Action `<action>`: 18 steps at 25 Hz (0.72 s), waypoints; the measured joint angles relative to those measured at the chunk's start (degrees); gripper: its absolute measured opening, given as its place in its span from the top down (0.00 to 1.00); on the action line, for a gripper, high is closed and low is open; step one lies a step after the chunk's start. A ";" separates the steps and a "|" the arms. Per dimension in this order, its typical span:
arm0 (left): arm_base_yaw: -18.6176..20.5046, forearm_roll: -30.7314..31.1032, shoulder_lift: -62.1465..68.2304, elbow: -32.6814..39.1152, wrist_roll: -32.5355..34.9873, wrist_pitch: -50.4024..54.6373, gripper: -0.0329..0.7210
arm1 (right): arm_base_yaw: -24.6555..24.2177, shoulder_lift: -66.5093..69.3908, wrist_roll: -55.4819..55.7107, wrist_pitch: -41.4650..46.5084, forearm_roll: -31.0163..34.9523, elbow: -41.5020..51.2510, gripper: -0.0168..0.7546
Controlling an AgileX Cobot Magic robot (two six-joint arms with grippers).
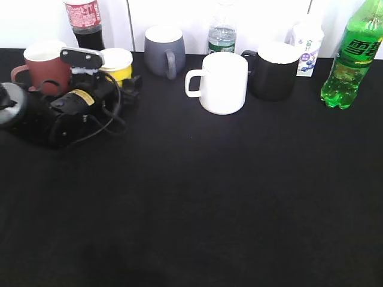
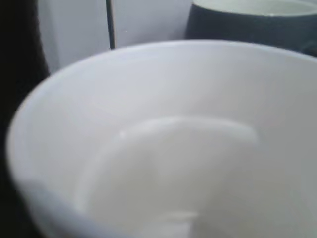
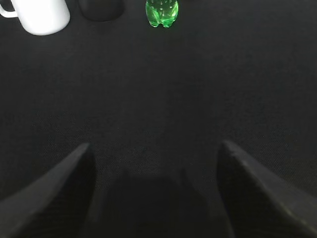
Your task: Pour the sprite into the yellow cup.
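Here the white mug (image 1: 220,82) serves as the landmark, standing upright near the middle of the back row on the black table (image 1: 197,203). Far to its right, at the table's back corner, stands the sprite (image 1: 352,57), upright and well apart from both arms. Far to its left sits the yellow cup (image 1: 117,64), just beside the brown-red mug (image 1: 45,66) and in front of the cola bottle (image 1: 85,23). The left gripper (image 1: 96,70) is at the yellow cup — one finger seems to lie across its rim, but whether the fingers are clamped on it I cannot tell; its wrist view shows mostly the cup's white inside. The right gripper (image 3: 156,163) hangs over bare table well in front of the mug, its 2 fingers (image 3: 59,193) spread wide — nothing between them.
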 joint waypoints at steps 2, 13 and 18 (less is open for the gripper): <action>0.00 0.01 0.84 -0.53 -0.04 -2.76 0.16 | 0.00 0.00 0.00 0.00 0.00 0.00 0.23; 0.00 10.93 -8.03 17.57 -0.04 -19.39 0.35 | 0.00 0.00 0.00 -0.07 0.00 0.00 0.23; 0.00 15.37 -16.40 30.80 -0.04 -19.73 0.35 | 0.00 7.18 0.00 -20.37 0.05 0.20 0.23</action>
